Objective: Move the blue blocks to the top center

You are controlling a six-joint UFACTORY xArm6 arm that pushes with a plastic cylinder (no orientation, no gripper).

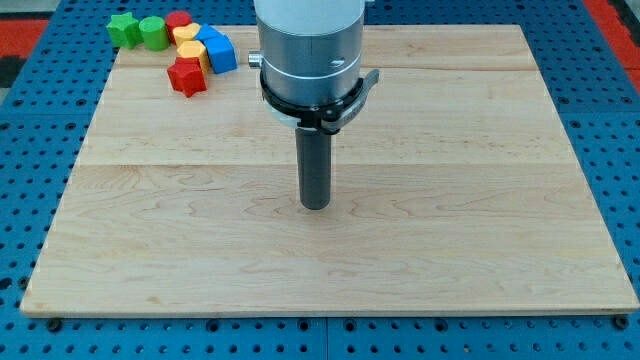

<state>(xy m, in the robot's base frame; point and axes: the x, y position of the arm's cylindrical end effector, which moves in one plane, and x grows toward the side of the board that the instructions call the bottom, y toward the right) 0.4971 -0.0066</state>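
Observation:
Two blue blocks sit in a cluster at the view's top left: a larger blue cube [221, 54] and a smaller blue piece [208, 35] just above it, partly hidden by its neighbours. My tip [315, 205] rests on the wooden board [450, 230] near its middle, well below and to the right of the cluster, touching no block. The arm's silver body [308, 45] covers the top centre of the board.
In the same cluster are a green star-like block [124, 29], a green round block [153, 32], a red round block [179, 20], two yellow blocks [187, 36] [192, 51] and a red star-like block [187, 77]. A blue pegboard [610, 120] surrounds the board.

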